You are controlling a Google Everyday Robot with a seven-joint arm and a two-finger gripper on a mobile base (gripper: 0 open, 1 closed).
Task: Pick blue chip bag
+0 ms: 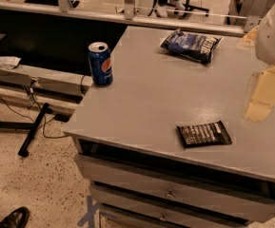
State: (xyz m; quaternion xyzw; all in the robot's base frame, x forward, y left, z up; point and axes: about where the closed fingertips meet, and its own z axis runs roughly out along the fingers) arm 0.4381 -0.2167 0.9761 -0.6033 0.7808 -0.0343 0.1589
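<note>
The blue chip bag (190, 45) lies crinkled and puffy at the far side of the grey table (151, 94), with white lettering and a dark end toward the right. My arm comes in from the right edge, white at the top and pale cream lower down. The gripper (262, 99) hangs above the table's right side, to the right of the bag, nearer the camera and well apart from it. It holds nothing that I can see.
A blue Pepsi can (100, 63) stands upright near the table's left edge. A flat black packet (203, 134) with white print lies near the front edge. Drawers sit under the tabletop. A glass partition runs behind the table. Cables and a shoe are on the floor at left.
</note>
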